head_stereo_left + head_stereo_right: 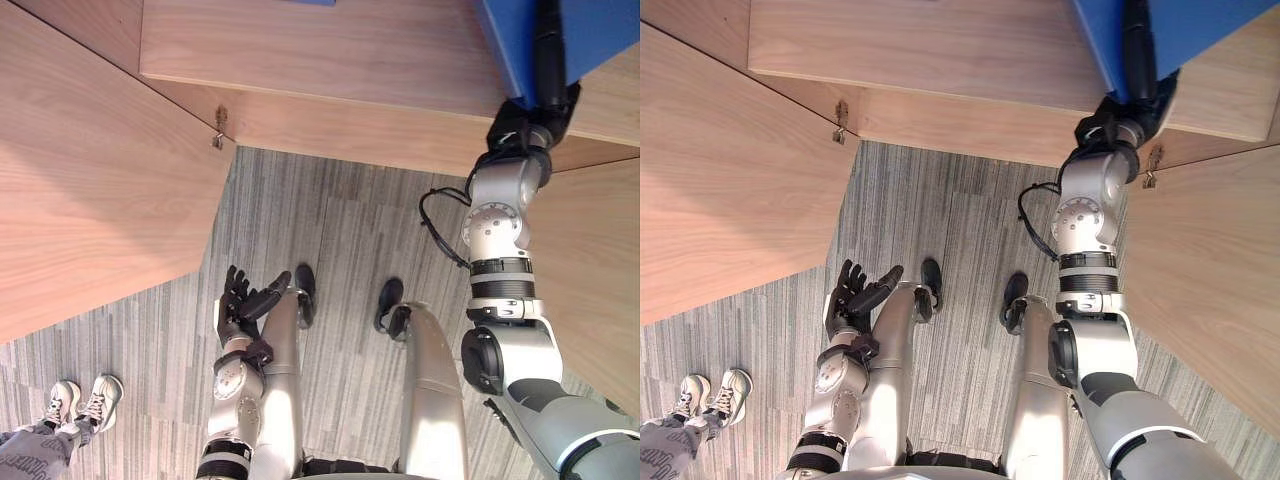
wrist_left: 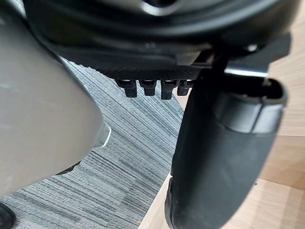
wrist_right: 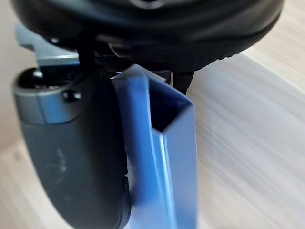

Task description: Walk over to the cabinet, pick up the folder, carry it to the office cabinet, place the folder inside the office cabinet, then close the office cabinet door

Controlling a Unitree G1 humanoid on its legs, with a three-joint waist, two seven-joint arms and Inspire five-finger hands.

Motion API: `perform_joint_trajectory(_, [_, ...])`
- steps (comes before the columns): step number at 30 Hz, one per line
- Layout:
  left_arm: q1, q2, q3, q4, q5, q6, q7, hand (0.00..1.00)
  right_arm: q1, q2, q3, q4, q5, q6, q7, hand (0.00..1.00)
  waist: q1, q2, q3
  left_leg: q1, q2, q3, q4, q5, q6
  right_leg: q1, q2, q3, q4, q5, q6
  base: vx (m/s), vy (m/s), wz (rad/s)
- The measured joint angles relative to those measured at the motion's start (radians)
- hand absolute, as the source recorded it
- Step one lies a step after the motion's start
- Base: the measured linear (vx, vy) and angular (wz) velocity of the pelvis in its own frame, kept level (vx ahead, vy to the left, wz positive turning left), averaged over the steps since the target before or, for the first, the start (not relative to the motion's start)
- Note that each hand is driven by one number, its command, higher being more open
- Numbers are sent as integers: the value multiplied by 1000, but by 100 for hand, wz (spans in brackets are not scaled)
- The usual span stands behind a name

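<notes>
My right hand (image 1: pixel 548 70) is closed on the blue folder (image 1: pixel 600 30); the thumb (image 3: pixel 71 152) lies flat along one face and the fingers, mostly hidden, close on the other, so the narrow hollow end of the spine stands up between them. The folder is at the top right of the head views, over the pale wooden panel of the cabinet (image 1: pixel 330 60); I cannot tell whether its far edge rests on the wood or hangs just above it. My left hand (image 1: pixel 243 300) hangs low over the carpet (image 1: pixel 330 230), fingers loose and spread, holding nothing.

The folder looks like a stiff box-type file; I judge it light for its bulk if empty, though what is inside is hidden. Its faces look smooth and a little slippery, so a pinch across the spine end, as I have it, seems the sensible hold; held near one end it will want to swing, so it calls for a firm squeeze and a slow wrist. It should take a knock, but the thin walls could dent.

The wood is flat, bare and hard. The left door (image 1: pixel 90 190) stands open with a hinge (image 1: pixel 219 135) at its corner; the right door (image 1: pixel 600 270) stands open too. The carpet is grey and striped; a person's shoes (image 1: pixel 85 400) stand at my lower left, well apart from both hands.
</notes>
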Motion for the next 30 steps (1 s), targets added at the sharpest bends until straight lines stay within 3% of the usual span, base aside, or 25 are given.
perform_joint_trajectory(8, [-22,24,0,108,-6,-4,-7,100,-67,-36,207,21,-118,79,133,100,-20,4,-11,55,0,20,-50,15,4,45,1,3,-51,30,-5,-23,-21,-3])
perform_joint_trajectory(18, [-51,37,1,181,-20,-21,-31,100,-109,-78,340,120,-262,111,241,100,-19,3,-20,78,-1,39,-82,26,8,64,1,9,-85,53,1,-10,-14,-2])
perform_joint_trajectory(19, [-56,41,1,191,-20,-23,-35,100,-109,-93,356,133,-280,118,250,0,-19,3,-20,78,-2,40,-85,29,9,64,1,10,-89,56,1,0,0,0])
perform_joint_trajectory(26, [-69,57,0,225,-20,-25,-50,100,-107,-168,417,217,-440,141,303,0,-21,2,-20,79,-8,42,-113,53,12,64,0,8,-113,77,1,-32,-31,1])
perform_joint_trajectory(30, [-84,71,1,261,-20,-24,-55,100,-103,-175,417,231,-440,141,316,0,-23,2,-22,78,-8,41,-113,57,12,64,-1,6,-113,80,0,-43,-35,1])
